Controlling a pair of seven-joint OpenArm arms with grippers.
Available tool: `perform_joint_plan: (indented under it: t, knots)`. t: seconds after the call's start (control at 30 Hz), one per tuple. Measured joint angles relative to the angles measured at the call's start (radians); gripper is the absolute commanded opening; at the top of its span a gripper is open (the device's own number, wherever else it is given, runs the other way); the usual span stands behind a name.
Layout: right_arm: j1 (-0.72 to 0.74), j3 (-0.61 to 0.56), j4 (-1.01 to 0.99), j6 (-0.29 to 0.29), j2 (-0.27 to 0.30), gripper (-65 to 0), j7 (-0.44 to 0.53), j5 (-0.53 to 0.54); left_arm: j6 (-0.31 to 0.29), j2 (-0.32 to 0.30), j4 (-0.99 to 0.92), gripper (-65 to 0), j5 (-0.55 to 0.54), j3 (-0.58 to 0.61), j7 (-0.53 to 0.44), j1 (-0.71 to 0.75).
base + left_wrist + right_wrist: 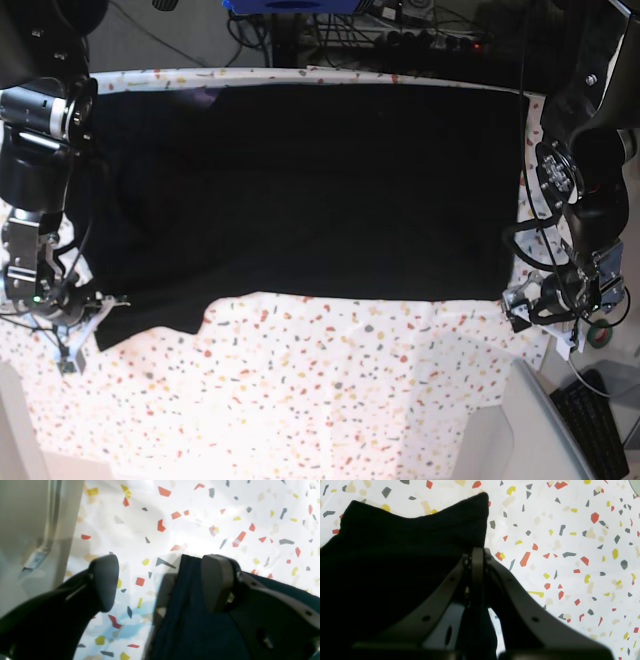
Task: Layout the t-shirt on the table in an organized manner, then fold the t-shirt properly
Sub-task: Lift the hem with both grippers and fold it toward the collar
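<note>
The black t-shirt (300, 190) lies spread wide over the far half of the speckled table (350, 400). My left gripper (520, 305) sits at the shirt's near corner on the base view's right. In the left wrist view this gripper (161, 580) is open, and a strip of t-shirt (185, 610) lies between the fingers against the right one, unpinched. My right gripper (85, 320) is at the opposite near corner. In the right wrist view it (477, 552) is shut, with t-shirt (395, 555) fabric caught between the pads and a corner peaking beyond them.
The table's edge and the grey floor (30, 530) show at the left of the left wrist view. A keyboard (600, 420) lies off the table at bottom right. Cables and equipment (400, 20) crowd the space behind the far edge.
</note>
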Motion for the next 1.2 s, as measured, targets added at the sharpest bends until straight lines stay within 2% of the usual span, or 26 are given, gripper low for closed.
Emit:
perform_joint_plan:
  t: [0.23,0.47,0.63,0.67,0.73,0.87,1.0,1.1,1.2]
  knots:
    - [0.0,0.0,0.0,0.0,0.0,-65.0,0.001,0.003,-0.001,0.018,-0.162,-16.9,0.005,0.003,-0.14,-0.01]
    - [0.0,0.0,0.0,0.0,0.0,-65.0,0.0,0.003,0.0,0.018,-0.163,-16.9,0.009,0.002,-0.149,-0.01]
    - [0.0,0.0,0.0,0.0,0.0,-65.0,0.0,0.003,0.008,0.042,-0.155,-18.4,0.016,0.002,-0.176,0.001]
    - [0.0,0.0,0.0,0.0,0.0,-65.0,0.0,0.003,0.008,0.047,-0.148,-21.2,0.014,0.002,-0.18,0.005]
    - [0.0,0.0,0.0,0.0,0.0,-65.0,0.0,0.003,0.006,0.058,-0.14,-32.4,0.014,0.002,-0.222,0.015]
    - [-0.009,0.0,0.0,0.0,0.0,-65.0,0.0,0.002,0.0,0.07,-0.14,-64.5,0.009,0.002,-0.241,0.024]
    - [-0.011,0.0,0.0,0.0,0.0,-65.0,0.029,0.0,0.0,0.077,-0.113,-65.0,0.011,0.002,-0.248,0.03]
    - [-0.011,-0.002,0.0,0.0,0.0,-65.0,0.085,0.0,0.0,0.084,-0.011,-65.0,0.005,0.002,-0.195,0.036]
    - [-0.011,-0.014,-0.003,0.0,0.0,-65.0,0.133,-0.005,-0.005,0.08,0.076,-65.0,-0.003,0.002,-0.097,0.031]
